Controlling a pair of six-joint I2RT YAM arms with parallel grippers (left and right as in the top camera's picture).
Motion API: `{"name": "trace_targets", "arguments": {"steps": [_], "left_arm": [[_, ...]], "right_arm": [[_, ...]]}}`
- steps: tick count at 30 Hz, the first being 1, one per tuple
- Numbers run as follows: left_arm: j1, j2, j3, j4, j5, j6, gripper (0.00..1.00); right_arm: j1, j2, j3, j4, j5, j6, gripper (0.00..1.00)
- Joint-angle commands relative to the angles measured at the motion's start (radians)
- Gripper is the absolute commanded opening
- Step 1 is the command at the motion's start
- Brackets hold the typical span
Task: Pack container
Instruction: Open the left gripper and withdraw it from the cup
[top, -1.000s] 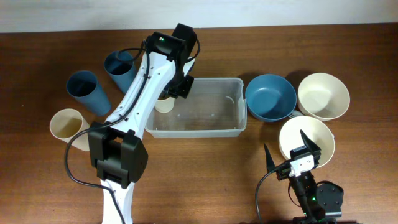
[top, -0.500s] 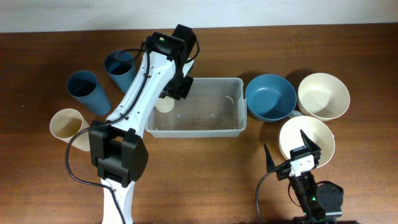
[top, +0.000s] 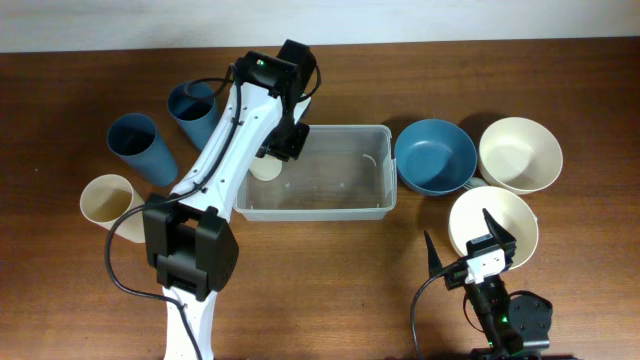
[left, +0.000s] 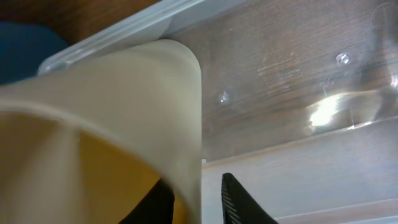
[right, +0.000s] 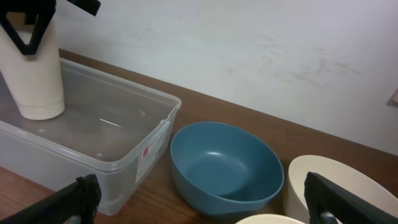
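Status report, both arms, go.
Left gripper letting go of cream cup, upright in container, left end. Right gripper open, by cream bowl. Container otherwise empty.

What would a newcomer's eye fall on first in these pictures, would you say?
The left gripper is letting go of a cream cup upright inside the clear container, at its left end. Right of the container sits a blue bowl, and the open right gripper rests by a cream bowl.

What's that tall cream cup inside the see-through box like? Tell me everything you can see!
The cream cup is tall, plain and smooth, probably plastic. It stands upright at the left end of the clear container, its base seemingly resting on the floor there. The left gripper is releasing its rim from above, with the cup's wall between the two fingers.
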Motion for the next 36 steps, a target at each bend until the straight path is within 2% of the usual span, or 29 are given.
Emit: {"name": "trace_targets", "arguments": {"steps": [1,6,13,20,25,30,31,36], "left_arm": [[0.007,0.011,0.068,-0.021,-0.019,0.005,0.37],[0.008,0.011,0.127,-0.044,-0.019,0.005,0.44],[0.008,0.011,0.197,-0.093,-0.014,0.005,0.45],[0.014,0.007,0.369,-0.204,0.021,-0.011,0.44],[0.039,-0.105,0.374,-0.204,0.026,-0.038,0.47],[0.097,-0.301,0.278,-0.204,0.007,-0.056,0.55],[0.113,-0.352,0.233,-0.204,-0.005,-0.057,0.61],[0.206,-0.6,-0.064,-0.204,-0.054,-0.082,0.67]], "right_arm": [[0.006,-0.004,-0.005,-0.006,-0.006,-0.003,0.99],[0.006,-0.004,-0.005,-0.006,-0.006,-0.003,0.99],[0.006,-0.004,-0.005,-0.006,-0.006,-0.003,0.99],[0.006,-0.004,-0.005,-0.006,-0.006,-0.003,0.99],[0.006,-0.004,-0.005,-0.006,-0.006,-0.003,0.99],[0.006,-0.004,-0.005,-0.006,-0.006,-0.003,0.99],[0.006,-0.004,-0.005,-0.006,-0.006,-0.003,0.99],[0.006,-0.004,-0.005,-0.006,-0.006,-0.003,0.99]]}}
